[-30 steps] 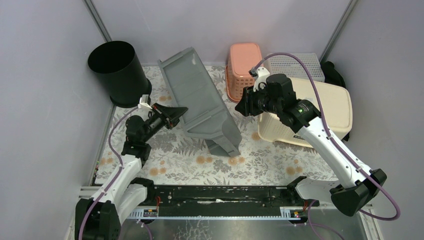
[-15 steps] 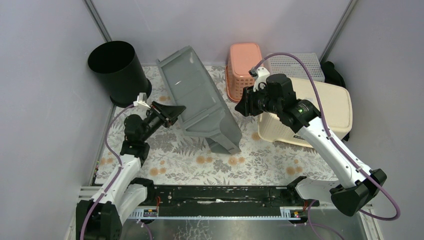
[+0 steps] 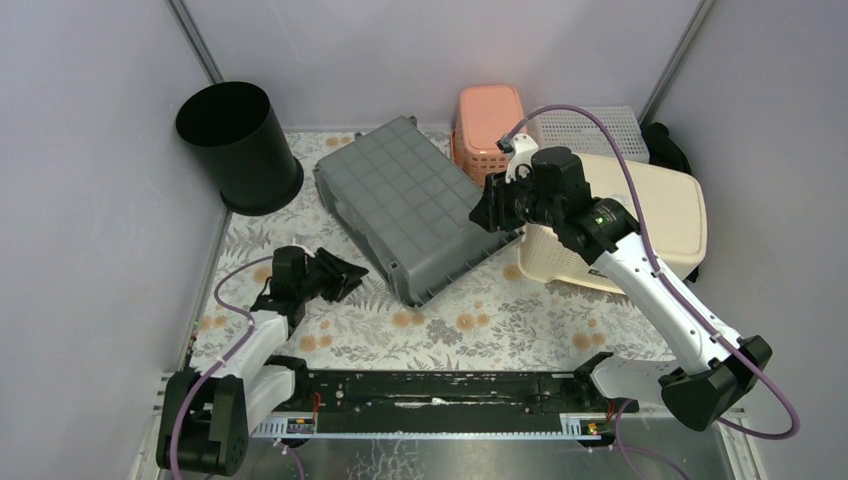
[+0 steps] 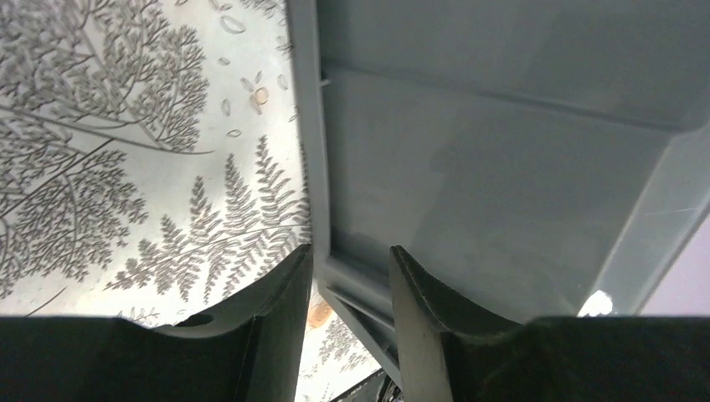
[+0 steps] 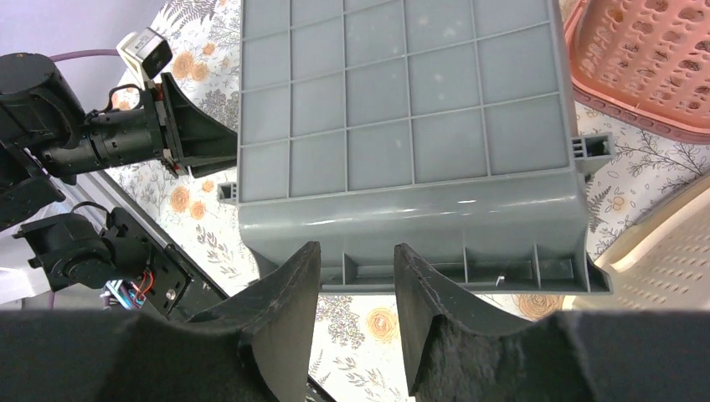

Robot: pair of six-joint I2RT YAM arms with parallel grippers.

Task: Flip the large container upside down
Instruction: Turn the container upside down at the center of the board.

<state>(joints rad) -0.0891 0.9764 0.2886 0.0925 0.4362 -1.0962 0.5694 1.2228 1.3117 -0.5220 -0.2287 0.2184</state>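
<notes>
The large container (image 3: 410,205) is a grey crate lying upside down on the floral tablecloth, its gridded bottom (image 5: 402,109) facing up. My left gripper (image 3: 352,272) sits low by the crate's near-left corner. Its jaws stand apart, and the crate's rim (image 4: 322,209) shows just beyond the fingertips (image 4: 301,255) with nothing gripped. The right wrist view also shows the left gripper (image 5: 201,138) at that corner. My right gripper (image 3: 483,212) hovers over the crate's right edge. In its own view the right gripper (image 5: 356,245) is open and empty, with the crate's ribbed side wall beyond it.
A black round bin (image 3: 235,140) stands at the back left. A pink basket (image 3: 487,135) lies behind the crate, and a white perforated tray (image 3: 590,130) lies to the right of the basket. A cream basket (image 3: 640,215) lies upside down at the right, under the right arm.
The crate has dropped from standing tilted on its edge to lying flat, bottom up. My left gripper opened, let go of its rim and drew back toward the near edge. The right arm has not moved.
</notes>
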